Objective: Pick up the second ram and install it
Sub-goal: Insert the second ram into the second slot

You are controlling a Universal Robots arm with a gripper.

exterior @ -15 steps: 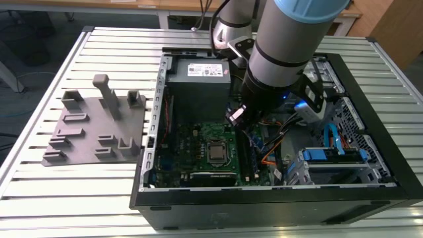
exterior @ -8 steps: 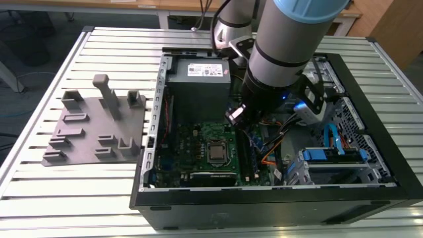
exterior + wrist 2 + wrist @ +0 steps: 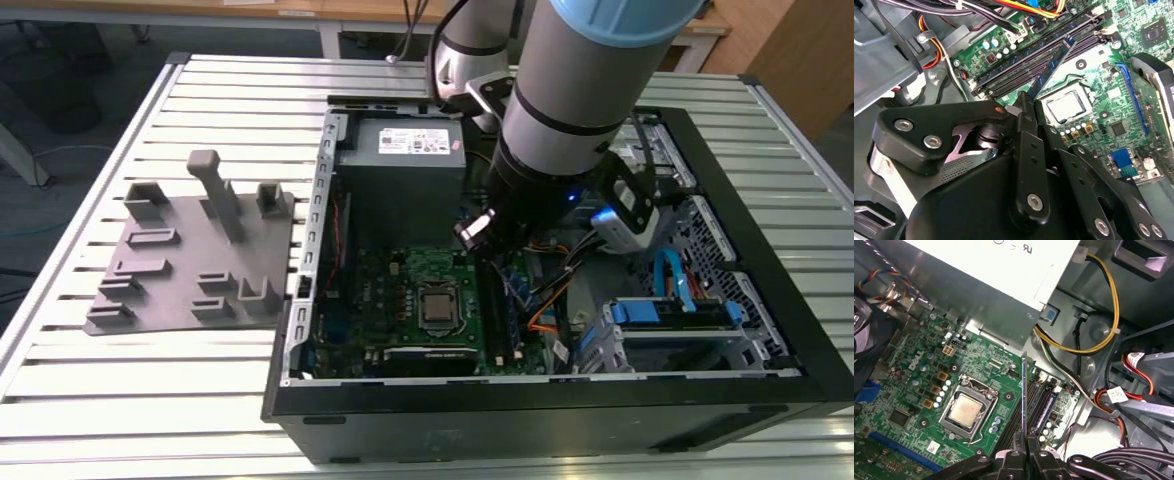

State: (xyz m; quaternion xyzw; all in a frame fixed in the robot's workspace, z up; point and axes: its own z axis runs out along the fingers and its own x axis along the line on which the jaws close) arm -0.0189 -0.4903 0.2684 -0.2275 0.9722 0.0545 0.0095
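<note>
Slatted metal table (image 3: 134, 392), grey tray (image 3: 163, 285); open computer case (image 3: 534, 412)

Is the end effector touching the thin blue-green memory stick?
Touching. In the first wrist view, the end effector pinches the thin blue-green memory stick between its fingers.

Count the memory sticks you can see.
1 for sure: the memory stick clamped in the gripper, by the motherboard's slots. Another may sit hidden in a slot.

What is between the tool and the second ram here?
Nothing. The tool is shut directly on the second ram, which rises edge-on from between its fingers in the first wrist view.
</note>
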